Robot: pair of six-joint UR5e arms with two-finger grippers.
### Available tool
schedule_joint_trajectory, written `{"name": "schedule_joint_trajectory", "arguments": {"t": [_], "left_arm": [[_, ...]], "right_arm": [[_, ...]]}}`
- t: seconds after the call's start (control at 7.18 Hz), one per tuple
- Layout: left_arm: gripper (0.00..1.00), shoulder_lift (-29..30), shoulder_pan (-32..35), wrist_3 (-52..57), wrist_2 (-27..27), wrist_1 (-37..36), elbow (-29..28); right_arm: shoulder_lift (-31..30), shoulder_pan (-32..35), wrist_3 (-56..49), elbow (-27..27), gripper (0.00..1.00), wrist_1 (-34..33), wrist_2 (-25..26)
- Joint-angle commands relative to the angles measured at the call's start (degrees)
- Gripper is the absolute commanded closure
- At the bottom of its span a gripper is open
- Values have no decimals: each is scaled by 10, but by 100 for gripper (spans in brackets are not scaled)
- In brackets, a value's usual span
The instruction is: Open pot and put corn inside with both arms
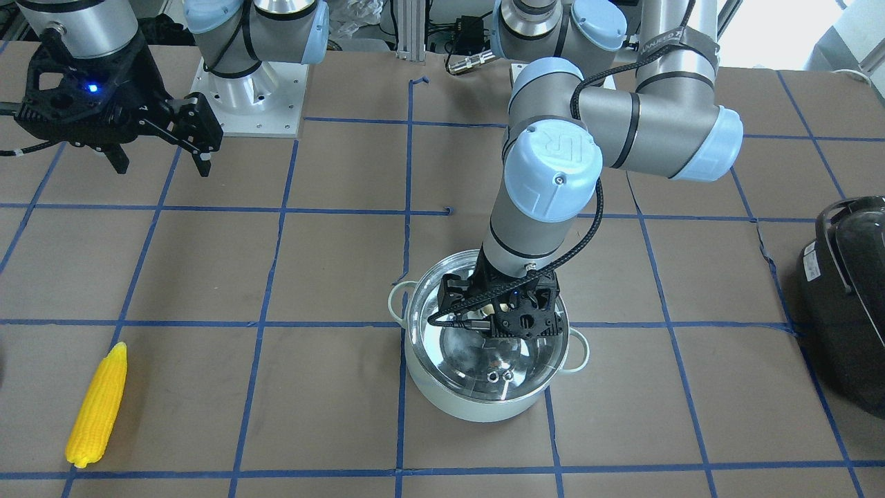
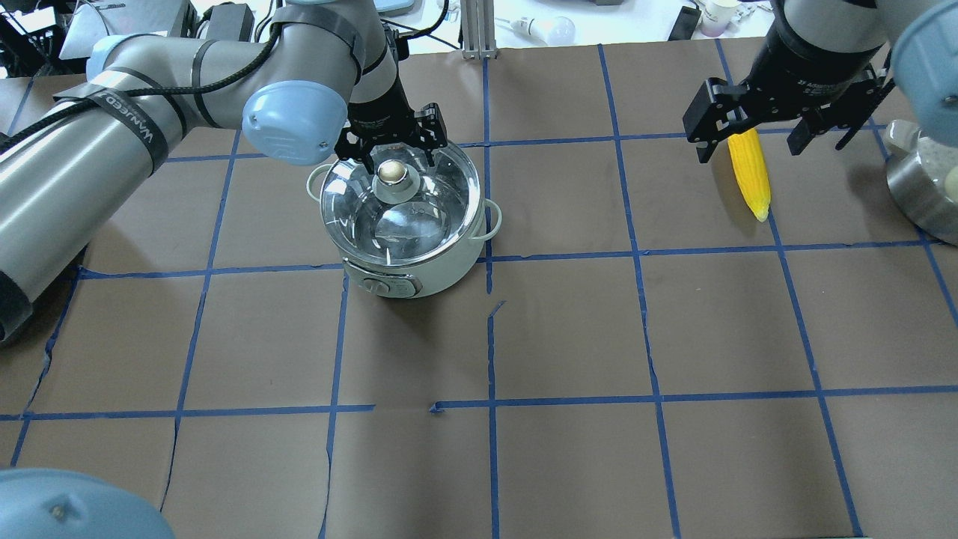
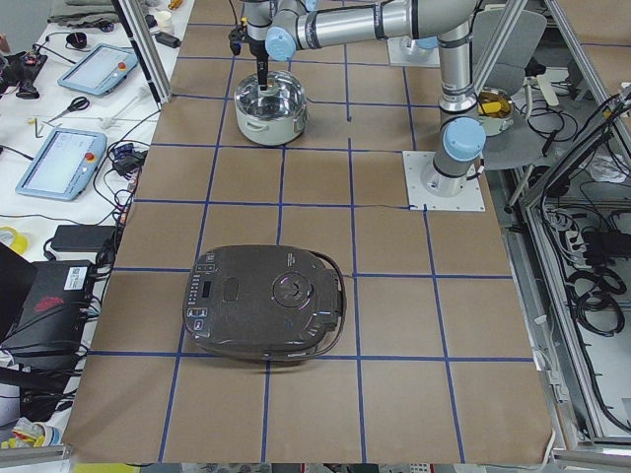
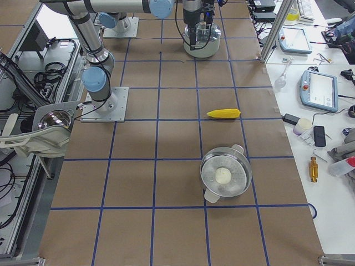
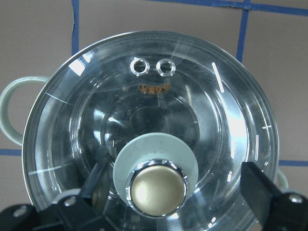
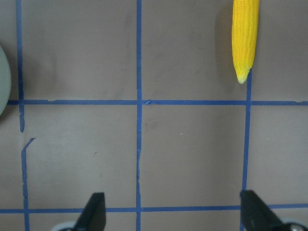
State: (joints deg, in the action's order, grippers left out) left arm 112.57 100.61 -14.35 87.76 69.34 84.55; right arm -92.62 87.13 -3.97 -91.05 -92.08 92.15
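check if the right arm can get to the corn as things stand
Probably yes. The right gripper hangs open high up, away from the corn, which lies bare on the table with nothing over it or in the way.

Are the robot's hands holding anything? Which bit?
Nothing. The left hand sits open either side of the gold knob; the right hand hangs open, away from the corn.

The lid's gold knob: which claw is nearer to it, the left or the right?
Left. The left claw hangs just above the knob, open, with one finger at each side. The right claw is far across the table, high up.
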Motion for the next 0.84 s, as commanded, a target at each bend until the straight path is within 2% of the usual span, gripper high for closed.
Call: {"name": "schedule_joint_trajectory", "arguments": {"t": [0.0,0.42,0.56,0.7], "left_arm": [[11,2,0,5,1,-1,4],[14,-1,0,5,17,4,14],[18,-2,0,5,17,4,13],[30,-2,0,5,16,5,13]], "right_arm": [[2,0,-9,-2,0,15,-6],[19,-20,-1,-6,0,12,29],[35,-37,-7,-5,0,10,28],[53,-78,-10,-6,0,-1,19]]}}
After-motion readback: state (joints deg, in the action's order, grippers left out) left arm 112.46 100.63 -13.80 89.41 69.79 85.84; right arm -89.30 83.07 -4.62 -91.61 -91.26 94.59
